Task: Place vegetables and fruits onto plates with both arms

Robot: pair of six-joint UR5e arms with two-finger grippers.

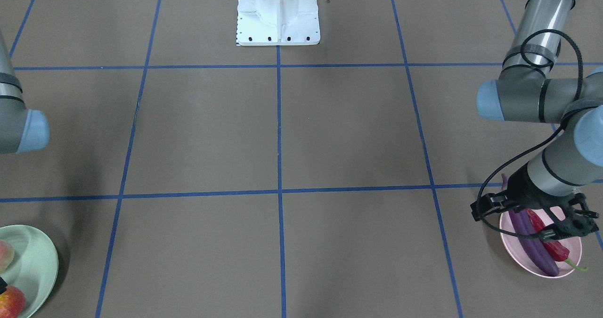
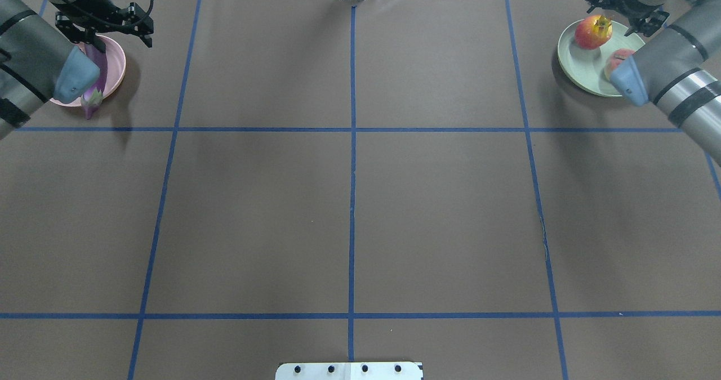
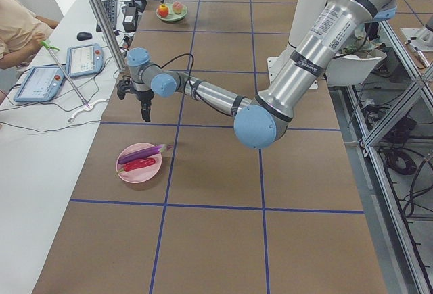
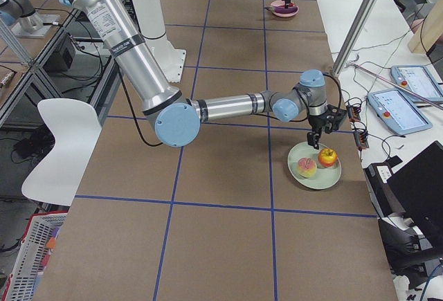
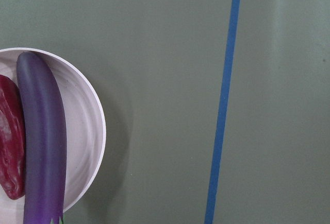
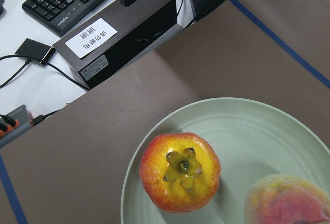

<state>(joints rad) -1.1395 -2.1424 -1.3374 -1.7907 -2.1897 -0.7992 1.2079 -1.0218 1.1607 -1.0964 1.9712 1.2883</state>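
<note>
- Near end, seen from the robot's left: eggplant and chili lie on the pink plate; the left gripper hovers above, jaws spread, empty.
- Far end: peach and round red-yellow fruit sit on the green plate (all four plated, job looks finished); the right gripper is above them, jaws apparently spread.

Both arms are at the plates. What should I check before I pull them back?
1. Eggplant and chili on pink plate: ok, though the eggplant's stem end overhangs the rim.
2. Red-yellow fruit and peach on green plate: ok.
3. Left gripper raised off the food: ok.
4. Right gripper raised off the fruit: ok.
5. Jaws open: ok.
</note>
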